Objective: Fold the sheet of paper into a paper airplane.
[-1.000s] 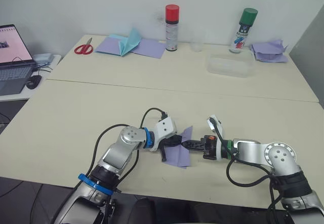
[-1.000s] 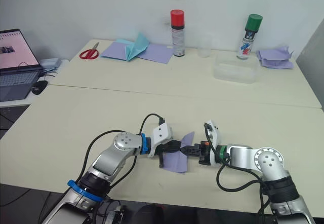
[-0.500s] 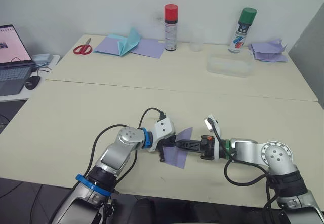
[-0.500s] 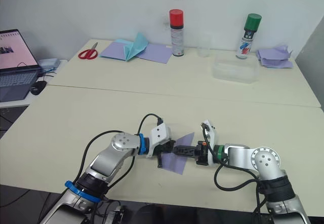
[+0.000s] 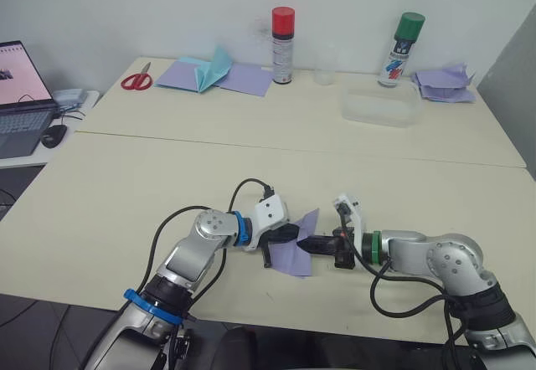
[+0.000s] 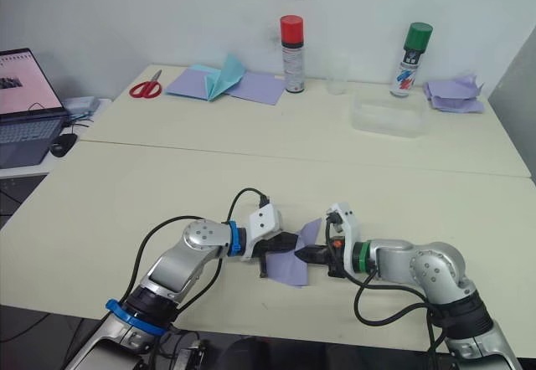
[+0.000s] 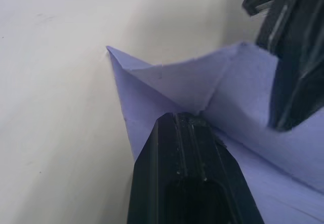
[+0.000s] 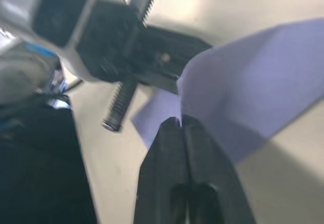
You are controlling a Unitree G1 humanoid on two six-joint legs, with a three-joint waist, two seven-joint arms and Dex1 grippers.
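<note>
Left eye view, cream table (image 5: 126,186), white wall (image 5: 126,10)

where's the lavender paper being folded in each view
Left eye view: the sheet of paper lies low at centre, between the two claws.
Right eye view: low at centre, back from the table's near edge.
Left wrist view: it spreads beyond the left claw, which is shut on it.
Right wrist view: it rises past the right claw, which pinches its edge.
Shared landmark: the left claw's black fingers.

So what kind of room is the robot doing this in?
Probably an office or workshop used for crafts: a laptop sits on a side desk, and the pale table holds red scissors, spray cans and purple paper sheets.
</note>
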